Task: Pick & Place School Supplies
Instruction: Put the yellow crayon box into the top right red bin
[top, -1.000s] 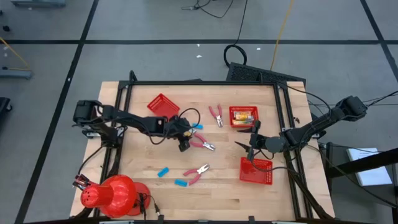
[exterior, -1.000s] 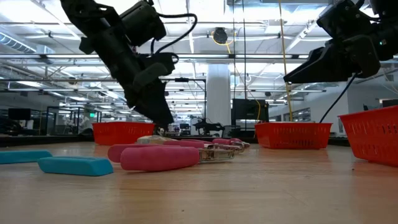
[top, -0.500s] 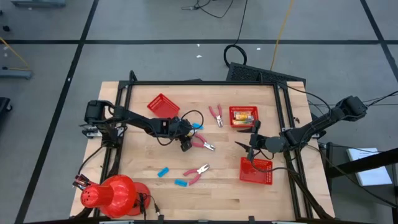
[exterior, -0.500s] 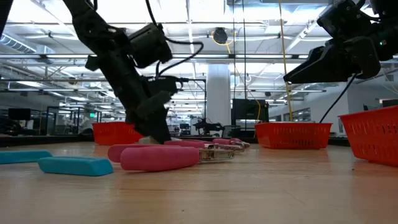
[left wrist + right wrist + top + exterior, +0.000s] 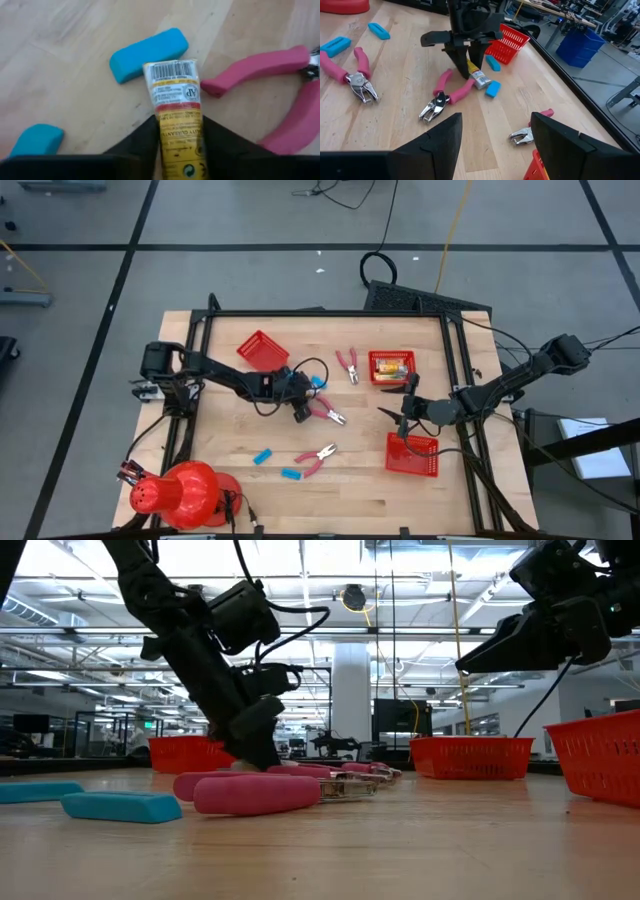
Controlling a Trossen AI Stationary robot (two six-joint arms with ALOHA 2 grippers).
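A yellow-and-white packet [image 5: 172, 95] lies on the wooden table between two light-blue erasers [image 5: 148, 54] [image 5: 35, 141] and pink-handled pliers [image 5: 260, 75]. My left gripper [image 5: 303, 413] slants down on it at mid-table and is shut on the packet; the right wrist view also shows this gripper [image 5: 466, 67]. More pliers [image 5: 318, 458] [image 5: 347, 363] and erasers [image 5: 262, 456] [image 5: 291, 474] lie flat on the table. My right gripper [image 5: 405, 412] hangs open above the table at right, with nothing between its fingers [image 5: 432, 142]. My left gripper pinches the packet's two long sides at its yellow end [image 5: 181, 137] between its two fingers [image 5: 142, 142]. The fingers slant down from the table's left and lie along the packet. Its white barcode end [image 5: 171, 72] sticks out past the fingertips and rests on the table.
A red basket [image 5: 412, 453] stands right of centre below my right gripper. Another red basket [image 5: 391, 366], with yellow packets in it, stands farther back. A third red basket [image 5: 262, 348] lies at the far left. A red domed object [image 5: 180, 495] sits at the near left corner.
My left gripper has come down to the table beside the pliers and shifted slightly toward the table's right. My right arm has kept still.
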